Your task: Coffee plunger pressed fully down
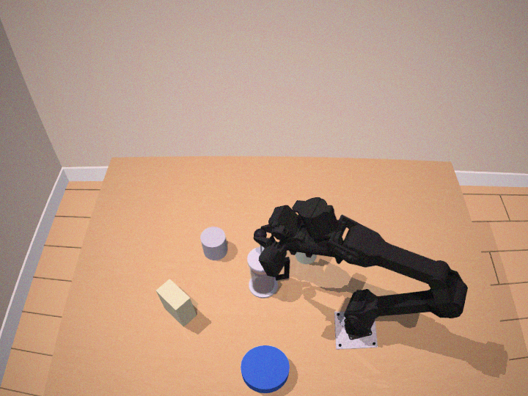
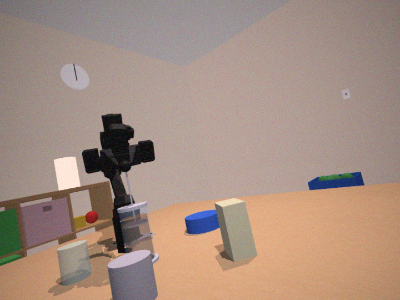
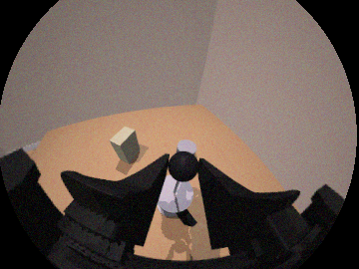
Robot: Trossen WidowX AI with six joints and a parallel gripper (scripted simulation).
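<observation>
Gripper (image 3: 182, 166) clenched on black plunger knob (image 3: 182, 165), rod raised above coffee press (image 2: 137, 225). Press upright, mid-bench (image 1: 140, 196); grey cylinder (image 1: 213, 243) at 10 o'clock, cream block (image 1: 176, 302) at 8 o'clock.

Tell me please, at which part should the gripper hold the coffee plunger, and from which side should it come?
Grip the black round knob on top, coming from the side, where the robot's base is, tilted somewhat down. The rod stands upright over the press, so downward force should not tip it. The gripper holds the knob this way.
</observation>
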